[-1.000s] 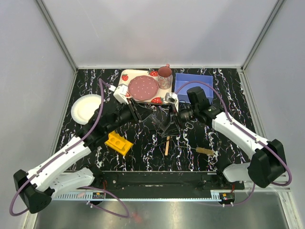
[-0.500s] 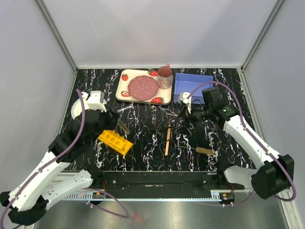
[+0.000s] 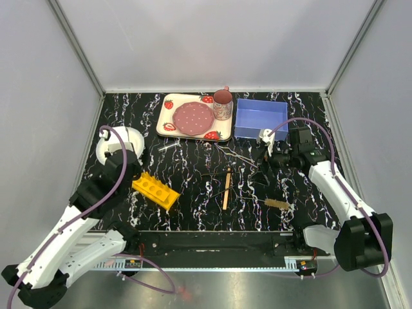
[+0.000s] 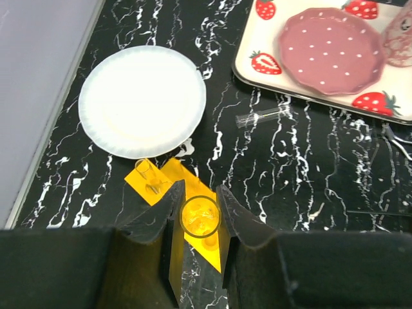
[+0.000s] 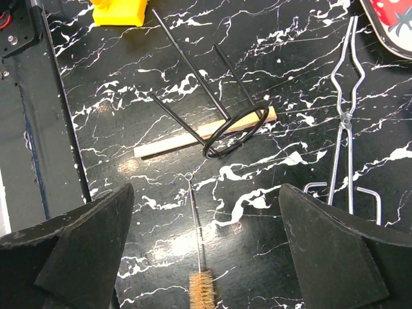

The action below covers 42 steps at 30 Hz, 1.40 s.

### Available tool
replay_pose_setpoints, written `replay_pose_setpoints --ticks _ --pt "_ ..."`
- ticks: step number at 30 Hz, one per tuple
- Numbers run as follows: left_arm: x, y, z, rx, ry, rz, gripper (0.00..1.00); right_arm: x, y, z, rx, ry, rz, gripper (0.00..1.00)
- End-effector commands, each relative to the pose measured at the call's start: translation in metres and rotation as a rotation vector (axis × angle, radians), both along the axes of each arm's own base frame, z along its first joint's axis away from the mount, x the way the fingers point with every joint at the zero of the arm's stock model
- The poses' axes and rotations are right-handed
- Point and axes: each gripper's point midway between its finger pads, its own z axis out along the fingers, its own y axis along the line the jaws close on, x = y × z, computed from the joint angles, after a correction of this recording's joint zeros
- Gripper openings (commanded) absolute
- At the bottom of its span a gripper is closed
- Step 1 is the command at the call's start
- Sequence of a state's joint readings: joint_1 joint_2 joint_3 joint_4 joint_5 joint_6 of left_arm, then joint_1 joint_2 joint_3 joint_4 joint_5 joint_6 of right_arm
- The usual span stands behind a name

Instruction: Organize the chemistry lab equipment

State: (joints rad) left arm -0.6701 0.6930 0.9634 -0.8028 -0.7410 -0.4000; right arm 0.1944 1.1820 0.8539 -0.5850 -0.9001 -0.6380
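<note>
The yellow rack (image 4: 193,225) sits directly beneath the left gripper (image 4: 200,201), which is clenched on an upright clear glass tube (image 4: 201,217) over it. The right gripper (image 5: 205,199) hangs spread wide and empty above the wire tongs (image 5: 344,122), wooden stick (image 5: 193,136) and tube brush (image 5: 201,283).

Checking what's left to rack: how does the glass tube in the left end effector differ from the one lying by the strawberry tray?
The held tube stands upright over the yellow rack; the loose tube lies flat on the table. The left end effector clamps the held tube; nothing grips the loose tube. Both are clear glass.
</note>
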Motion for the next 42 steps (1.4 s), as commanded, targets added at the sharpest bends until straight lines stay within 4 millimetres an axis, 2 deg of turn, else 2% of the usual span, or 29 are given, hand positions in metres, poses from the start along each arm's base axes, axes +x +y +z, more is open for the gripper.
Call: replay_pose_setpoints --ticks 1,8,20,27,36,42 --pt "0.011 0.005 0.003 0.002 -0.037 0.042 0.08 0.002 0.001 0.017 0.058 -0.078 0.029 1.0" --pt "0.01 0.0 -0.003 -0.014 -0.017 0.018 0.08 0.004 -0.001 0.014 0.061 -0.068 0.023 1.0" --pt "-0.001 -0.007 0.001 -0.057 0.025 -0.04 0.08 0.004 -0.001 0.012 0.06 -0.061 0.026 1.0" --pt "-0.005 -0.006 -0.011 -0.052 0.055 -0.04 0.08 0.003 -0.001 0.011 0.06 -0.059 0.028 1.0" --pt "0.002 -0.01 -0.019 -0.047 0.048 -0.042 0.08 0.002 -0.001 0.01 0.058 -0.058 0.031 1.0" --pt "0.002 -0.01 -0.034 -0.04 0.069 -0.032 0.08 0.002 -0.002 0.009 0.056 -0.057 0.033 1.0"
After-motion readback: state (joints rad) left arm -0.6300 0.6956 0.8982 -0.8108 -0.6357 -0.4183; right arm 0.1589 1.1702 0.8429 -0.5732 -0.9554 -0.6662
